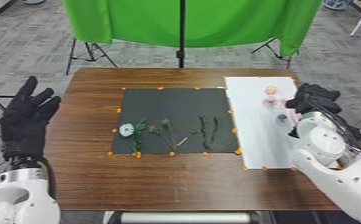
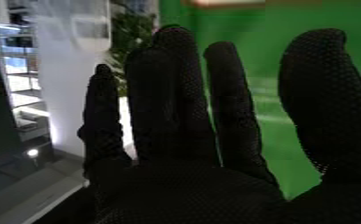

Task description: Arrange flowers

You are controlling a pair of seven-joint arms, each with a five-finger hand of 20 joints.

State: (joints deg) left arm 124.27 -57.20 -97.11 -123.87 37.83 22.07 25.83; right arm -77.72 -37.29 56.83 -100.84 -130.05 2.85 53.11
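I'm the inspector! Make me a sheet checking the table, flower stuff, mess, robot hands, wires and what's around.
Surface: brown wooden table, dark grey mat, white sheet.
Job's things: round white flower, thin green stems on the mat; pink flower on the sheet.
Clutter: orange tape pieces around the mat.
Hands: left hand open, by table's left edge; right hand open, at sheet's right edge.
Cables: black cables on both arms.
Surroundings: green cloth, grey floor.

White flower (image 1: 127,130) and stems (image 1: 215,129) lie on black mat (image 1: 172,104), pink flowers (image 1: 270,100) on white paper (image 1: 260,142).
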